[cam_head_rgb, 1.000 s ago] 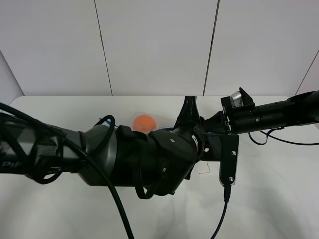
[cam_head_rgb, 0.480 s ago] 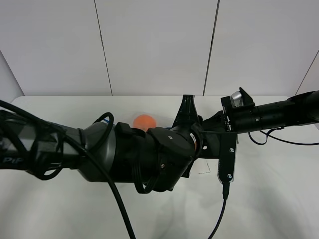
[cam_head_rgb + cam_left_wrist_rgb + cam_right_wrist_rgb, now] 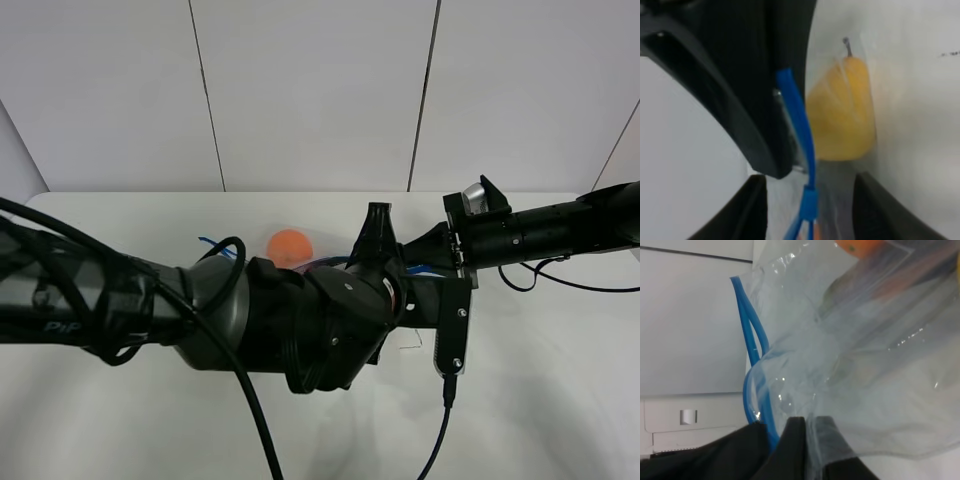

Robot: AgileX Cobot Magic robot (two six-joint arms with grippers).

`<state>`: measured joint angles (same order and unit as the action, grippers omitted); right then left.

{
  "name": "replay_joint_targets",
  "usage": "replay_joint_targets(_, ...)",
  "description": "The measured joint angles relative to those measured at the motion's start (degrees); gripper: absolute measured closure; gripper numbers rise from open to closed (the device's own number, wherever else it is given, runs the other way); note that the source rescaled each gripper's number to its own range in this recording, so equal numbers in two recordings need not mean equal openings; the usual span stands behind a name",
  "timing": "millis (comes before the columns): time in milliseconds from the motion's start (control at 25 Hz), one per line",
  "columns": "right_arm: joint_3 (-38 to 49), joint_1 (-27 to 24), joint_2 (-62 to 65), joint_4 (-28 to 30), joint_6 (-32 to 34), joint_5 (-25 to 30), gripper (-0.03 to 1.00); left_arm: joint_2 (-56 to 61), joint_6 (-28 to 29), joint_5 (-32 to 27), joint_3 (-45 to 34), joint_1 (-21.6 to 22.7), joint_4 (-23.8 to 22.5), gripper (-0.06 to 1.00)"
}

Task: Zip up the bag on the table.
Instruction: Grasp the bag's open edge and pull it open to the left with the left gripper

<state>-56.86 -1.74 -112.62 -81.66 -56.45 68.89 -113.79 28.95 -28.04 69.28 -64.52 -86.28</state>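
Note:
The clear bag (image 3: pixel 860 360) lies at the table's (image 3: pixel 560 380) middle, mostly hidden under my left arm in the high view. Only the orange (image 3: pixel 290 245) and a bit of blue zipper strip (image 3: pixel 208 242) show there. My left gripper (image 3: pixel 378 225) is over the bag. In its wrist view its fingers (image 3: pixel 747 210) stand apart on either side of the zipper strip (image 3: pixel 799 125) and the slider (image 3: pixel 809 200). The yellow fruit (image 3: pixel 845 110) lies beside the strip. My right gripper (image 3: pixel 777 427) is shut on the bag's edge by the zipper strip (image 3: pixel 752 355).
My left arm (image 3: pixel 250 320) fills the front middle of the high view, with a cable (image 3: pixel 440 430) hanging from its wrist camera. My right arm (image 3: pixel 540 235) reaches in from the right. A white panelled wall (image 3: pixel 310 90) stands behind the table.
My left arm has shifted slightly and its gripper tip has sunk a little toward the front. The right arm and the orange have not moved.

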Motion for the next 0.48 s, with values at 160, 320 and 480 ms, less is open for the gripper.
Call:
replay_joint_targets(160, 0.0, 0.0, 0.0, 0.0, 0.0, 0.0, 0.97, 0.0, 0.2, -0.7, 0.0, 0.0, 0.0, 0.53)
replay_joint_targets(320, 0.0, 0.0, 0.0, 0.0, 0.0, 0.0, 0.97, 0.0, 0.2, -1.0, 0.0, 0.0, 0.0, 0.59)
replay_joint_targets(480, 0.0, 0.0, 0.0, 0.0, 0.0, 0.0, 0.97, 0.0, 0.2, -1.0, 0.0, 0.0, 0.0, 0.73)
